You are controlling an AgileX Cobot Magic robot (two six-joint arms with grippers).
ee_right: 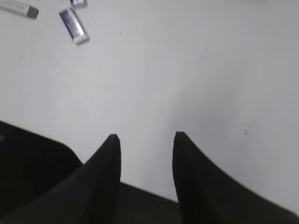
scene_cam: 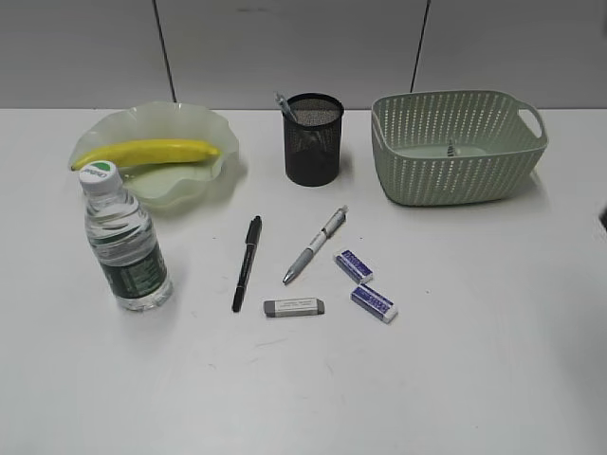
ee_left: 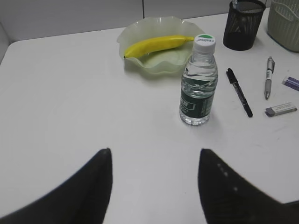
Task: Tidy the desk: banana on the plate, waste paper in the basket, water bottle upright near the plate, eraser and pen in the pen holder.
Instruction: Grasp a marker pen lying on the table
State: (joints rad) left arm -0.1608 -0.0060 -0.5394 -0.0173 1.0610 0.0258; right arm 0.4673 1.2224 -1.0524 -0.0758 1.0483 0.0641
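Left wrist view shows me my left tool (ee_left: 154,158) open and empty over the surface (ee_left: 70,102); right tool (ee_right: 145,137) parted, empty. Banana (scene_cam: 147,152) lies on the plate (scene_cam: 204,123), water bottle (scene_cam: 123,242) upright beside it.

Both claws, left (ee_left: 154,186) & right (ee_right: 145,177): plain matte black, w/ broad tapering fingers, rounded tips
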